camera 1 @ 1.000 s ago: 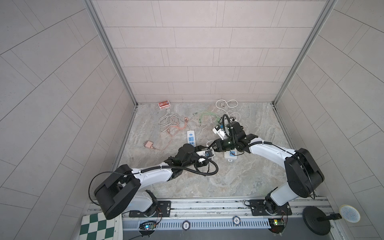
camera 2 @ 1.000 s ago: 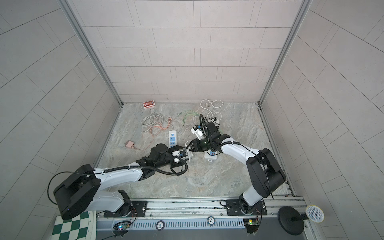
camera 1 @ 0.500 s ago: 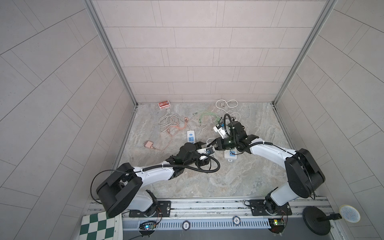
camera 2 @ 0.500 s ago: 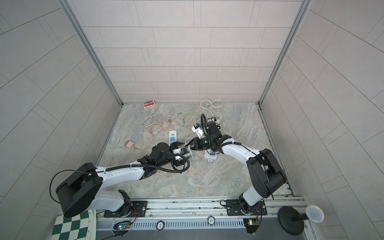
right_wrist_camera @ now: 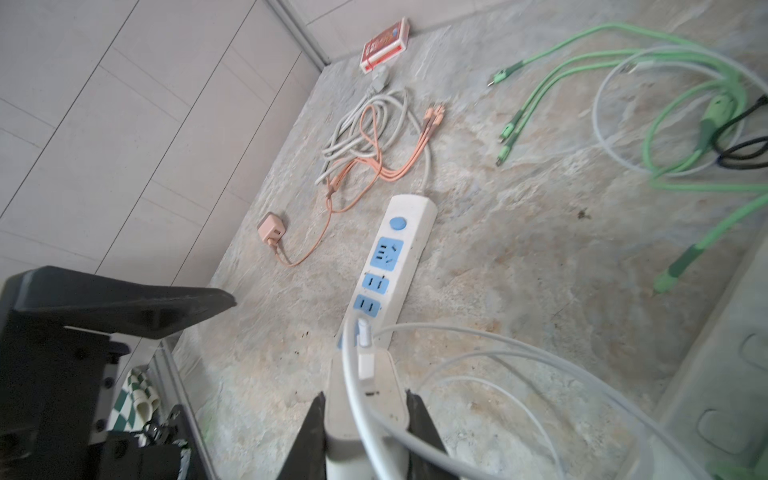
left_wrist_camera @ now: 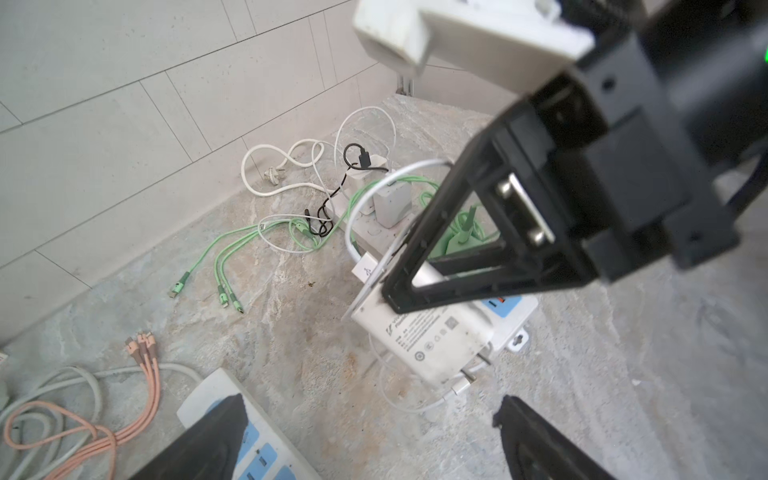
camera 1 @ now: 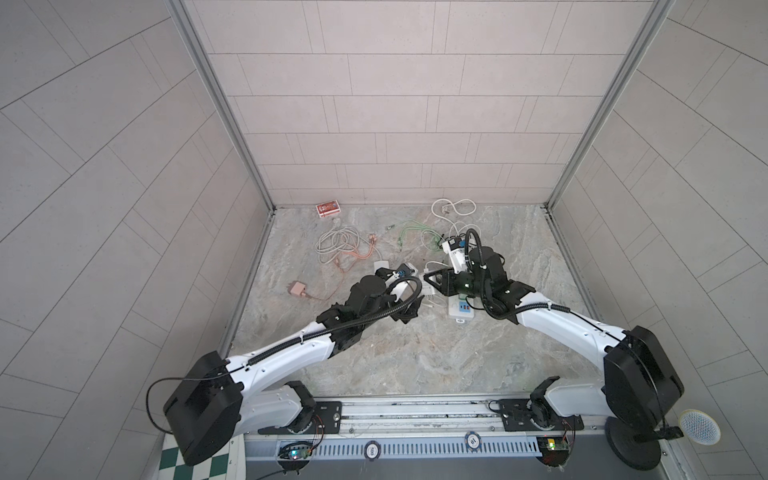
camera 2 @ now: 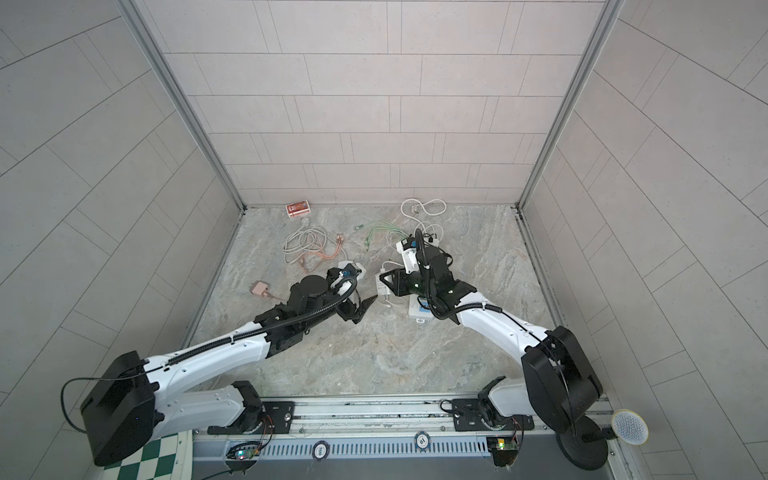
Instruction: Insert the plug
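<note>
Gripping one plug (left_wrist_camera: 424, 336) (two power strips (right_wrist_camera: 395, 266) nearby)

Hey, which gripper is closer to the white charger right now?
Right. The right gripper is shut on the white charger, fingers clamped on both its sides. The left gripper is open, facing the charger with a clear gap between them.

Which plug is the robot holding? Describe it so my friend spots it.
Follow the white right arm to the middle of the marbled floor. Its black right gripper clamps a flat white rectangular charger with grey printing on its face: the only plug that a gripper holds.
</note>
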### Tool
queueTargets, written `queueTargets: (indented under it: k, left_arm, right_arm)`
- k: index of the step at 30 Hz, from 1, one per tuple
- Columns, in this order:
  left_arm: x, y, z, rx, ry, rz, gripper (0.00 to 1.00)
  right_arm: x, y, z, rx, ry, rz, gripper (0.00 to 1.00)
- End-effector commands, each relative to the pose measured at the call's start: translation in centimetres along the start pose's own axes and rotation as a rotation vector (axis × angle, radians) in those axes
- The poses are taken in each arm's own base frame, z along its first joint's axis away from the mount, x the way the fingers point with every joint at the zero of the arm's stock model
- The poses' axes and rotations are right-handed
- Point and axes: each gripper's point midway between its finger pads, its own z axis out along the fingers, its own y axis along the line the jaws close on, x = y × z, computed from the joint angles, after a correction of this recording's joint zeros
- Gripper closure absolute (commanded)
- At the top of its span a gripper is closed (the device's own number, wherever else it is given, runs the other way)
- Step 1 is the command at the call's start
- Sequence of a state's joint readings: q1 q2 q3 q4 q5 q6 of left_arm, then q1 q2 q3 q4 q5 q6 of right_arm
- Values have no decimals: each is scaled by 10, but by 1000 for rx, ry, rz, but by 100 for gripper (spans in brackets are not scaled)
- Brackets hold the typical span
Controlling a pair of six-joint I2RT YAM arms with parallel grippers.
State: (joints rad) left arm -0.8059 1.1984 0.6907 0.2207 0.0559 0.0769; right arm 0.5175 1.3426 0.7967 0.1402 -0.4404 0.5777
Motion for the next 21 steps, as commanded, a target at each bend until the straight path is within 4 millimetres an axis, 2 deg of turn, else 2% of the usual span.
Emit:
queueTargets:
  k: [1, 4, 10, 13, 21]
  left_arm:
    - [2, -17, 6, 84, 80, -163, 0]
    - [0, -32, 17, 166, 90, -205, 0]
    - [10, -35, 29, 173, 132, -217, 0]
    - [7, -27, 30, 124, 108, -207, 0]
    - [-23, -6, 36, 22, 9, -228, 0]
  right_arm:
    - [-36, 6, -4, 8, -179, -18, 100]
    - [-42, 7, -2, 4, -222, 20, 100]
    - [-60, 23, -11, -35, -299, 31, 100]
    - [-63, 30, -14, -51, -305, 31, 100]
    - [-60, 35, -23, -73, -316, 39, 100]
